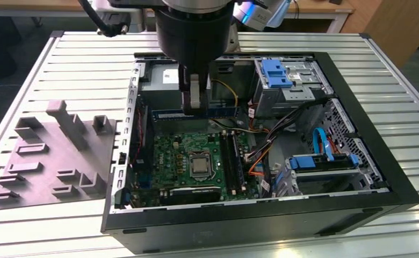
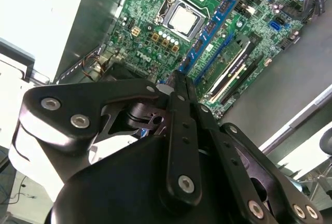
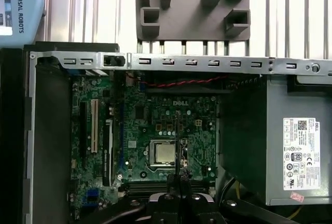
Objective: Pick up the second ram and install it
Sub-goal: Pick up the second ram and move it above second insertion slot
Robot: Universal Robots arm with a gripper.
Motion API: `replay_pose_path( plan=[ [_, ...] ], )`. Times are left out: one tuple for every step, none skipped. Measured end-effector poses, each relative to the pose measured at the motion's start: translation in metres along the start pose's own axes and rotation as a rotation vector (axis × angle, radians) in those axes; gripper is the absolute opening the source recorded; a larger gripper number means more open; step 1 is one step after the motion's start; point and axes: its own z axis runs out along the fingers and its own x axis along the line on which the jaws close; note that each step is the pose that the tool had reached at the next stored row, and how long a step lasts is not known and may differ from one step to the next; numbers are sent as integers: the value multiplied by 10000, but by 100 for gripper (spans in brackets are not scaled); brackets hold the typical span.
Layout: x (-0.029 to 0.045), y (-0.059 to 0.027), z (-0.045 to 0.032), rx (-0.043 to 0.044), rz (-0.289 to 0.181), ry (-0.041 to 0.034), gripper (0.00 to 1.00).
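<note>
In the exterior view we saw the whole computer case (image 1: 267, 223) lying open on a table (image 1: 381, 59), with a grey tray (image 1: 52, 156) on the exterior view's left and the gripper (image 1: 190, 109) reaching down inside the case; the second wrist view let us look much closer; there the fingers (image 2: 179, 107) were pinched tight on the ram stick (image 2: 215, 24); the blue stick ran out from between them, over the green board (image 2: 155, 6); in the first wrist view we saw the square chip (image 3: 162, 153) on that board.
</note>
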Motion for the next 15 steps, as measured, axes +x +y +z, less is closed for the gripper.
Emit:
replay_pose_path(
  plan=[
    [2,-1,18,0,0,-6,11],
    [3,-1,35,-1,0,-9,11],
    [5,-2,53,0,-1,-12,11],
    [6,-5,66,0,-1,-13,11],
    [6,-13,74,-1,-3,-12,11],
    [6,-19,80,-1,-1,-14,11],
    [7,-25,89,-1,-1,-18,11],
    [8,-29,100,0,-1,-19,11],
    [7,-31,114,0,0,-20,11],
    [6,-32,131,-1,0,-20,11],
    [6,-34,151,0,-1,-21,11],
    [5,-35,168,-1,-2,-20,11],
    [3,-35,185,-1,-1,-19,11],
    [0,-35,200,-1,2,-19,11],
    [-4,-36,212,0,9,-20,11]
  ],
)
